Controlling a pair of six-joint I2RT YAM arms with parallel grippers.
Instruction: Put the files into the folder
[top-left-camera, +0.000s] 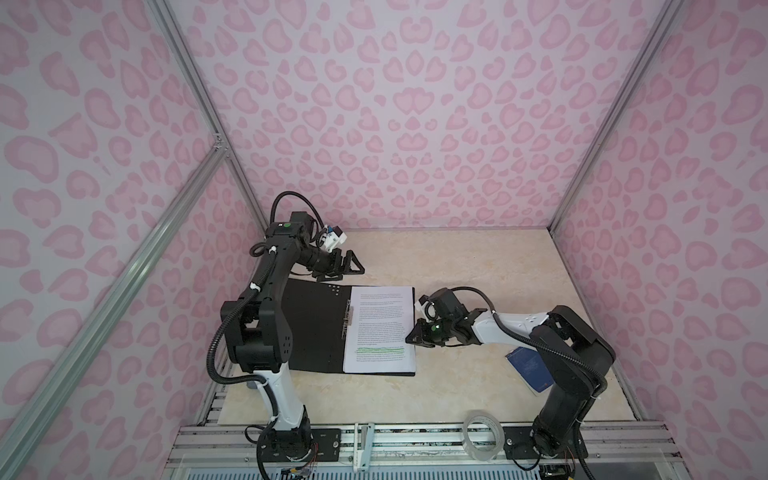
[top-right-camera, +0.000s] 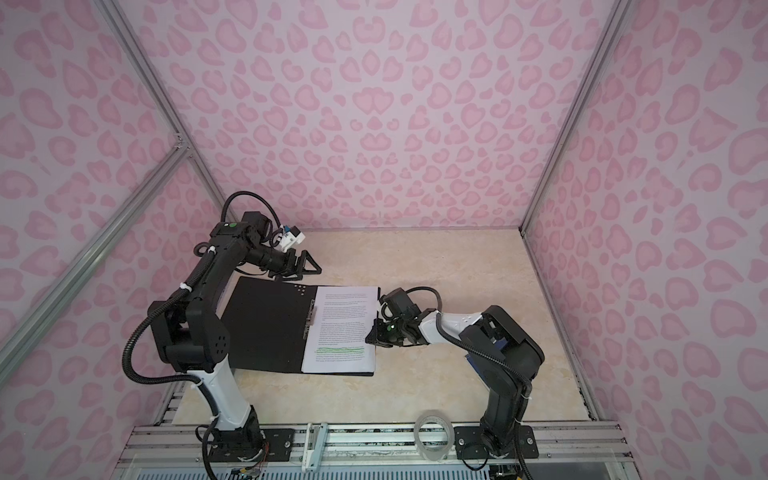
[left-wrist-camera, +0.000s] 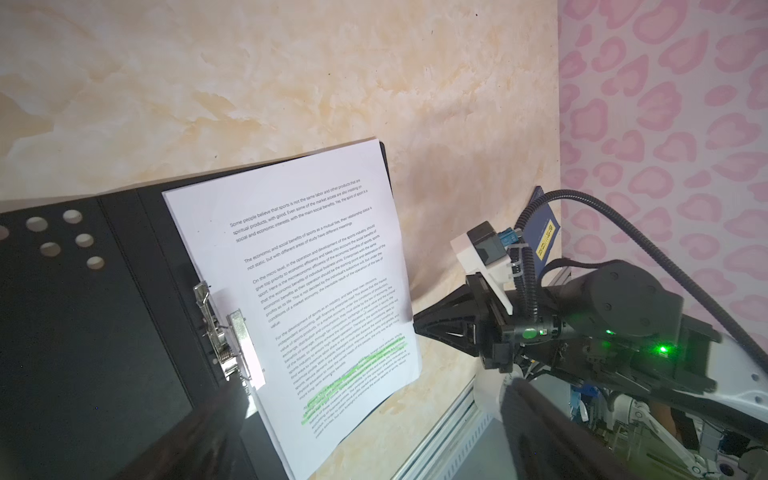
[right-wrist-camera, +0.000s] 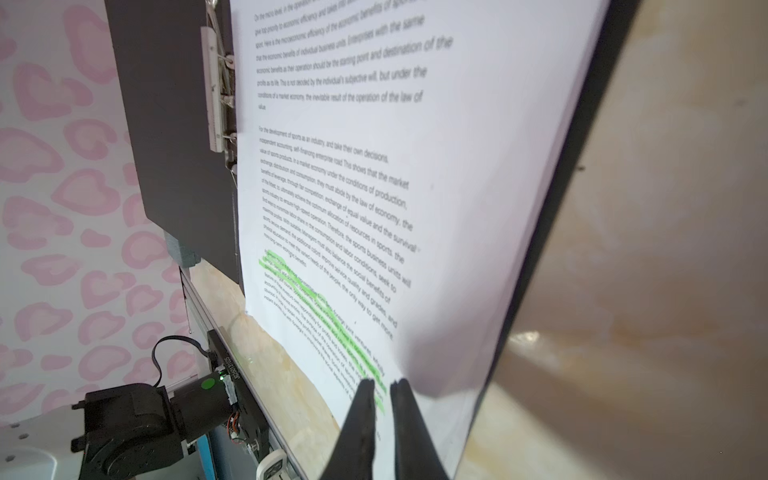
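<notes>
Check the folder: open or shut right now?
Open. The folder lies spread flat, black inside up, spine clip exposed, files on one half.

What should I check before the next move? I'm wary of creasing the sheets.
1. Folder open flat: ok.
2. Files on its right half, beside the clip: ok.
3. Files clamped under clip: cannot tell.
4. Left gripper open, clear of the folder: ok.
5. Right gripper, fingers nearly together at files' outer edge, touching paper: cannot tell.
6. Blue booklet apart from folder: ok.
</notes>
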